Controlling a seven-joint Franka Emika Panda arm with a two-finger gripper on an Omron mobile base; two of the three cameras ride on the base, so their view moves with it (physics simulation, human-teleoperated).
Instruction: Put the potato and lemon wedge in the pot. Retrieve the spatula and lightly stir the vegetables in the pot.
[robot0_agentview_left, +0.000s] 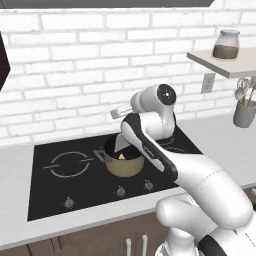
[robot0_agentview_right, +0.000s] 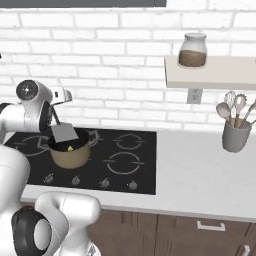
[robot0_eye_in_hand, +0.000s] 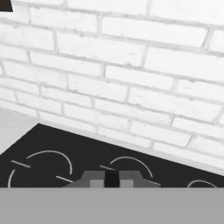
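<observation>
The pot (robot0_agentview_left: 124, 161) sits on the black stove (robot0_agentview_left: 50, 192), a little left of the middle of the left base view. In the right base view the pot (robot0_agentview_right: 70, 152) is at the left. It is tan with a dark inside. A tiny yellow lemon wedge (robot0_agentview_left: 122, 157) lies inside the pot, and it shows in the right base view too (robot0_agentview_right: 70, 148).

The claw (robot0_agentview_right: 51, 114) is at the left of the right base view, just above the pot. It is shut tight on the thin handle of the spatula (robot0_agentview_right: 65, 132). The flat grey blade hangs down with its lower end just inside the pot's mouth. I cannot tell if the blade touches the lemon wedge.

In the hand view the 2 dark finger tips (robot0_eye_in_hand: 112, 178) sit close together at the bottom, facing the white brick wall (robot0_eye_in_hand: 131, 65).

A grey cup (robot0_agentview_right: 235, 136) with tools stands at the right on the counter (robot0_agentview_right: 200, 170). A jar (robot0_agentview_right: 193, 51) sits on the shelf (robot0_agentview_right: 215, 75) at the upper right.
</observation>
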